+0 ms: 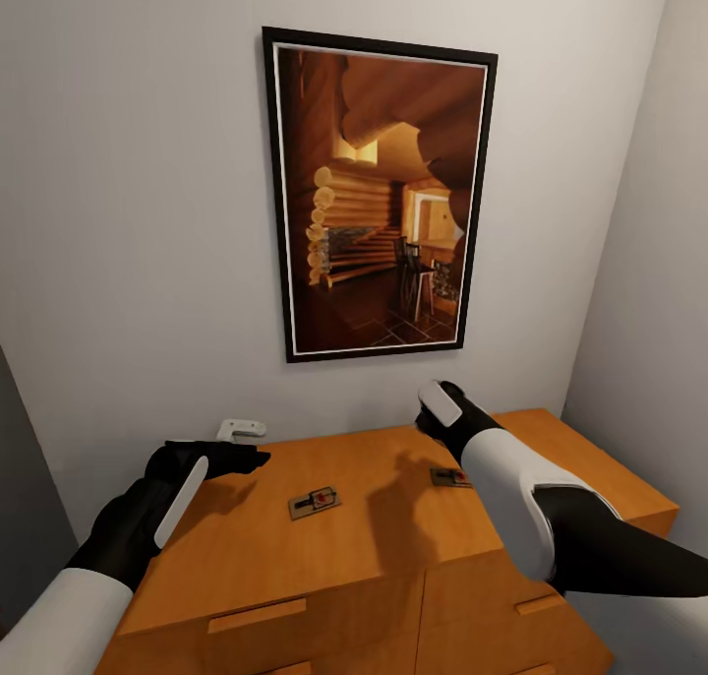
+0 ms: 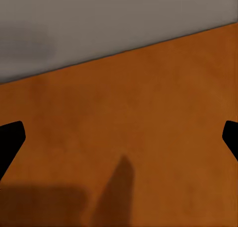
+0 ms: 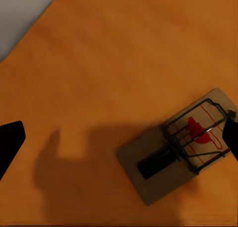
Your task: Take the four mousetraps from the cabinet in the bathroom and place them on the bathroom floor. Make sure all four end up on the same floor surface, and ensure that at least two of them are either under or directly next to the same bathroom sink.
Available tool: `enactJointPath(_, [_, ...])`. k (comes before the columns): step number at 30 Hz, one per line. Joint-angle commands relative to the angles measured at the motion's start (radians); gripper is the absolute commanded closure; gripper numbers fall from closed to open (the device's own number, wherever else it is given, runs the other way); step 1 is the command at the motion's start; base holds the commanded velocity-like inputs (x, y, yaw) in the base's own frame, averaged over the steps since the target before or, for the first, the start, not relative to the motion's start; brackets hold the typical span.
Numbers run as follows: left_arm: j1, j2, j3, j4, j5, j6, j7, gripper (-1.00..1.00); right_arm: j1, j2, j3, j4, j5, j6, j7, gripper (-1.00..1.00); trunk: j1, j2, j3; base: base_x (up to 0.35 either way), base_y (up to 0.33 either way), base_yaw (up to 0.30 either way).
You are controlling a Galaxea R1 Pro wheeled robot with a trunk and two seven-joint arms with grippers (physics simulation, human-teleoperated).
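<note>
Hung wide open as the right claw (image 3: 119, 137) over a mousetrap (image 3: 181, 145) lying flat on the cabinet (image 1: 295, 547) top; judged light, stiff, best pinched across the bare wooden edges, clear of the spring.

Both arms reach forward and bend in at the wrists. The left gripper (image 2: 119, 137) has its two black fingers (image 2: 11, 137) spread wide apart. The right gripper (image 3: 119, 137) is spread wide too.

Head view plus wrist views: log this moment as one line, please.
stage: reaching | right claw open above mousetrap | left claw open, empty | second mousetrap untouched on cabinet
</note>
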Motion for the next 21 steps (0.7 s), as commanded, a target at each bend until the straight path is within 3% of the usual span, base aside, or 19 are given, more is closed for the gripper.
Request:
enactJointPath(1, [-0.001,0.001,-0.001,-0.001,0.000,0.004,-0.002,-1.00,0.000,0.001,-0.031,0.002,0.001,0.002,-0.005,-1.00,0.000,-0.001,-0.001,0.000,0.000,0.000])
enactJointPath(3, [-0.001,0.000,-0.001,-0.001,0.000,0.004,-0.002,-1.00,0.000,0.001,-0.069,0.007,-0.002,-0.016,-0.006,-1.00,0.000,-0.001,-0.001,0.000,0.000,0.000])
enactJointPath(7, [-0.001,0.001,-0.001,-0.001,0.000,0.004,-0.002,-1.00,0.000,0.001,-0.102,0.010,-0.004,-0.036,-0.007,-1.00,0.000,-0.001,-0.001,0.000,0.000,0.000])
enactJointPath(21, [-0.001,0.000,-0.001,0.006,0.001,-0.021,-0.002,-1.00,0.000,0.001,-0.124,0.012,-0.003,-0.051,-0.008,-1.00,0.000,-0.001,-0.001,0.000,0.000,0.000])
